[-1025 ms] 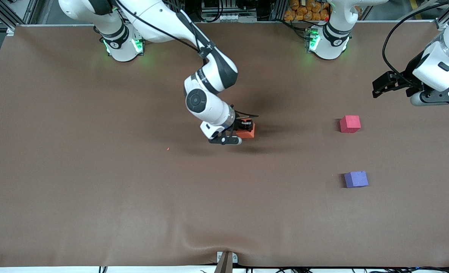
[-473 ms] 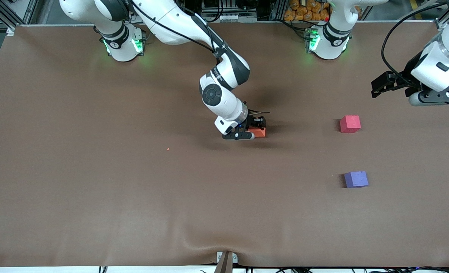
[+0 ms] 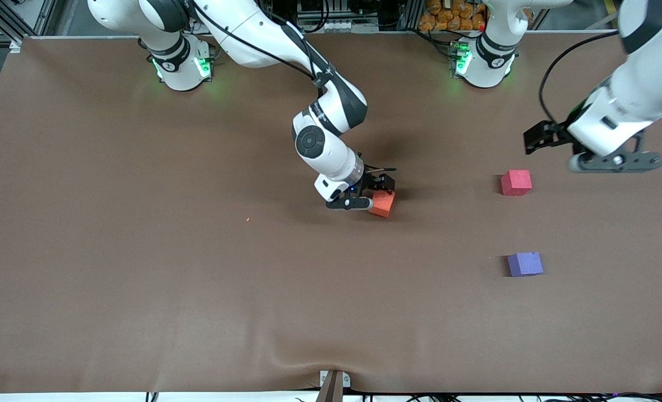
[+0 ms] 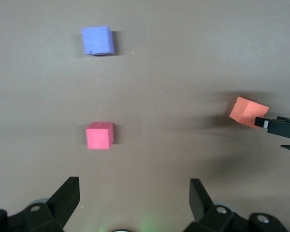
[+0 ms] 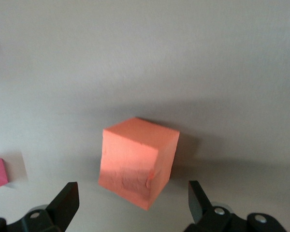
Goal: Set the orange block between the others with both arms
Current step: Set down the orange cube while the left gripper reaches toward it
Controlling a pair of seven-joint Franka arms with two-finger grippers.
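Front view, near to far: purple-blue block is sitting nearest the cam, toward the left arm's end of the desk. Orange block is lying farther back, mid-desk, well apart from both others. Pinkish-red block is sitting a bit farther still, in line w/ the purple-blue one, w/ a bare gap between them.

What's just changed: right gripper was pinching the orange block a sec ago; now its jaws are standing spread on either side and the block is sitting loose on the desk between them, turned corner-on to the wrist cam. So the right arm is dropping its load at mid-desk, prob. as far toward the pair as it means to carry it. Left gripper, jaws spread wide and holding nothing, has swung in from the desk edge and is now hanging over the desk just beside the pinkish-red block. Reading this as a hand-over: first leg looks done, left arm is coming for the pickup, gap btw the others is not yet filled.

Hard to make out: front view is hiding part of the orange block under the right wrist, so can't tell if it's lying flat or tipped on an edge. Left wrist view is cutting the block's one corner off w/ a right jaw tip.
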